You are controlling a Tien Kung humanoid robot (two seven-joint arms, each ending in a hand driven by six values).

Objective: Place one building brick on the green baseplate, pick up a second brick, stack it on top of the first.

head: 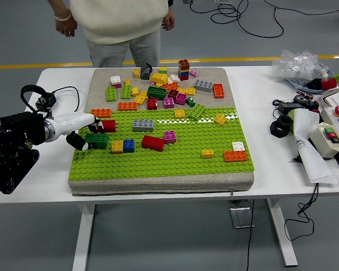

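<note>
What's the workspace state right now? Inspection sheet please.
Surface: white table, grey mat on it.
Job's things: green baseplate on the mat; dark green brick at its left edge, loose bricks piled on the far mat.
Clutter: plastic bag, control box, white paper at right.
Hands: left hand closed on the dark green brick; right not in view.
Cables: black cable on the table by the left arm.
Surroundings: person standing at far side, hands off the table.
</note>
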